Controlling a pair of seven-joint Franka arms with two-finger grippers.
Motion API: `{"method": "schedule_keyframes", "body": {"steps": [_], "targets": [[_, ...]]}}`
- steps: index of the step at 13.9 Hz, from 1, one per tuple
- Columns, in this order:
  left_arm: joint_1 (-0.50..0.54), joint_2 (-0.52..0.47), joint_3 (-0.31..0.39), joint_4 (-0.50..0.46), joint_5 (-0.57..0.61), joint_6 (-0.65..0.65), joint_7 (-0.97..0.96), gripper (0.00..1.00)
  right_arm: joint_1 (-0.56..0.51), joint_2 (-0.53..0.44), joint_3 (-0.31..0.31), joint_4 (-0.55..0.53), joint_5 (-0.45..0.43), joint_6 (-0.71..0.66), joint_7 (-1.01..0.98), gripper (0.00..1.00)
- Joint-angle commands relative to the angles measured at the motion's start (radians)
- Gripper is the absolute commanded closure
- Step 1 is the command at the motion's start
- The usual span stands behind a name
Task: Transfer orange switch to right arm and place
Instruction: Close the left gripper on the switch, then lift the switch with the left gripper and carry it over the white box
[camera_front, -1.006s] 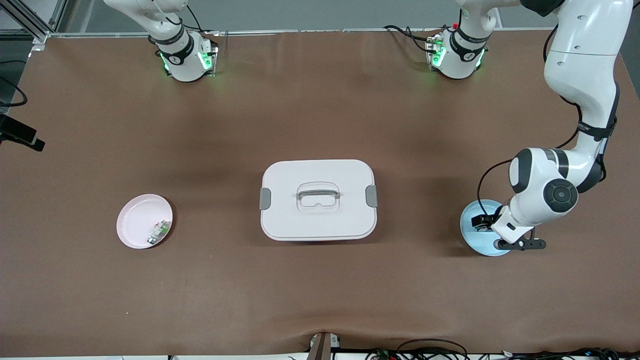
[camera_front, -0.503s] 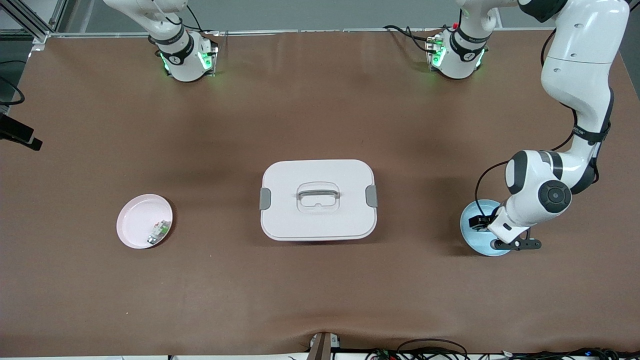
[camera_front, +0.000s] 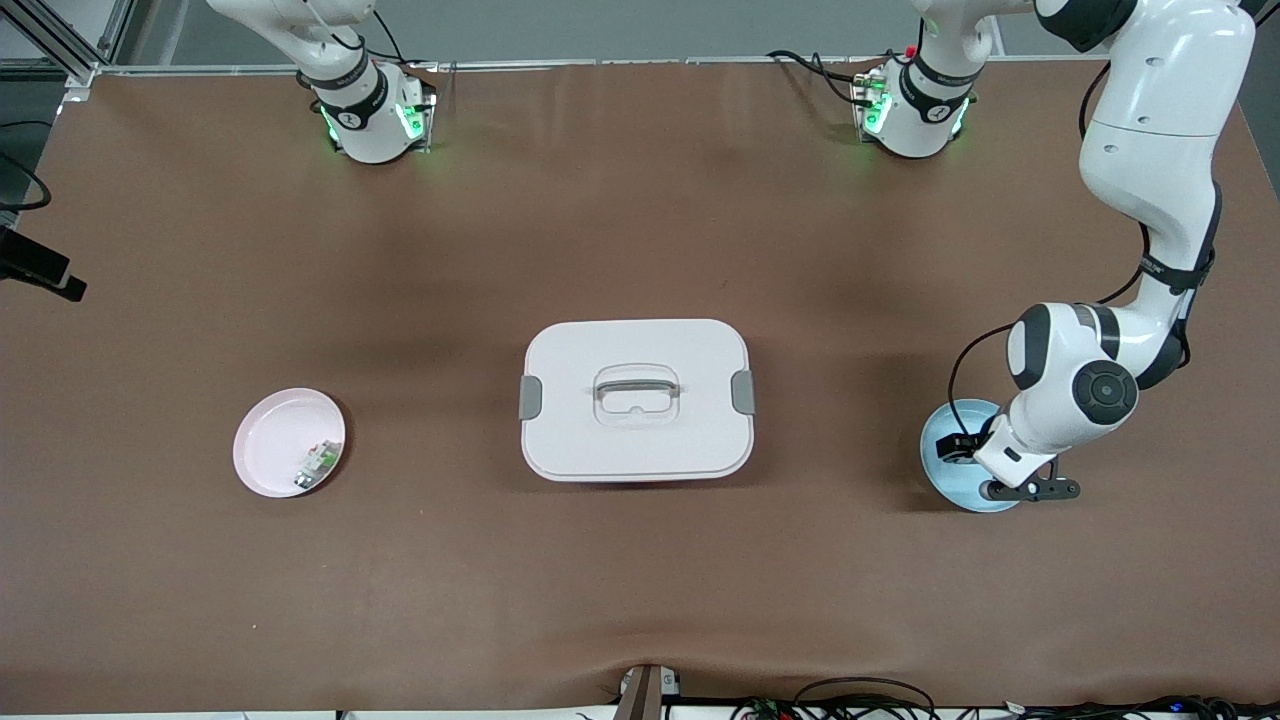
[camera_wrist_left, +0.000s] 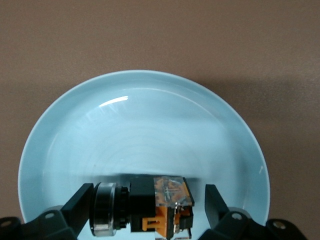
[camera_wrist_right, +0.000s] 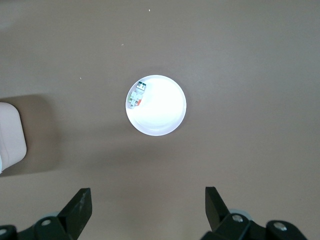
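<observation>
Fingers (camera_wrist_left: 82, 202) of the left hand (camera_wrist_left: 149, 197) stand on both sides of the orange switch (camera_wrist_left: 160, 202). In the left wrist view we see a gap only between the right finger and the part. So this hand is released and grasps nothing yet. We judge it is set low like this so that one closing will catch the switch by its two ends.

The switch lies on its side inside the light blue plate (camera_wrist_left: 150, 75), off the middle of the dish. In the front view this plate sits at about four o'clock on the table (camera_front: 640, 220), toward the left arm's end. The right hand (camera_wrist_right: 147, 200) hangs high above the pink plate (camera_front: 270, 450), which is at about eight o'clock. Its fingers are spread wide and empty, and the arm waits there. We suppose the placing will be done at this pink plate, but the task does not say it.

About materials:
- The switch is a small black block with a clear orange middle and a round, silver-looking cap at one end. We think it is hard plastic with metal contacts, though it is partly hidden at the edge of the view.
- The blue plate is round, shallow and glossy, and it shows a bright reflection.
- The pink plate has the same form and holds a small white-and-green part (camera_front: 318, 465) near its rim.
- A white rounded box (camera_front: 636, 400) stands closed in the centre between the two plates, with grey clips and a recessed handle.
- The table has a matt brown cover.
</observation>
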Motion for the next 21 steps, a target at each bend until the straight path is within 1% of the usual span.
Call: {"method": "schedule_keyframes", "body": {"steps": [1,2,3,4,5,6,10,12,15,21], "targets": [[0.002,-0.009,0.000,-0.013,0.026,0.016,-0.035,0.26,-0.009,-0.012,0.004,-0.010,0.010,-0.002,-0.005,0.00],[0.002,-0.009,0.000,-0.015,0.026,0.016,-0.044,0.35,-0.009,-0.012,0.004,-0.010,0.010,0.001,-0.005,0.00],[0.002,-0.012,-0.002,-0.015,0.026,0.016,-0.062,0.47,-0.004,-0.012,0.006,-0.010,-0.001,0.001,-0.005,0.00],[0.002,-0.015,0.000,-0.016,0.026,0.016,-0.074,0.56,-0.009,-0.011,0.006,-0.010,-0.001,0.001,-0.005,0.00],[0.002,-0.019,-0.002,-0.021,0.026,0.016,-0.078,0.62,-0.010,-0.011,0.004,-0.010,-0.003,0.001,-0.005,0.00],[0.002,-0.021,-0.002,-0.021,0.026,0.016,-0.081,0.64,-0.010,-0.011,0.004,-0.008,-0.004,0.001,-0.003,0.00],[0.005,-0.041,-0.005,-0.021,0.024,0.007,-0.107,0.64,-0.012,-0.011,0.004,-0.007,-0.006,0.002,-0.002,0.00],[0.015,-0.087,-0.006,-0.021,0.017,-0.005,-0.107,0.63,-0.010,-0.011,0.004,-0.005,-0.006,0.002,0.003,0.00],[0.020,-0.154,-0.011,-0.004,0.003,-0.120,-0.107,0.63,-0.009,-0.011,0.004,-0.005,-0.004,0.001,0.007,0.00],[0.012,-0.332,-0.020,0.010,-0.181,-0.390,-0.185,0.63,-0.012,-0.011,0.003,-0.004,0.004,0.001,-0.002,0.00]]}}
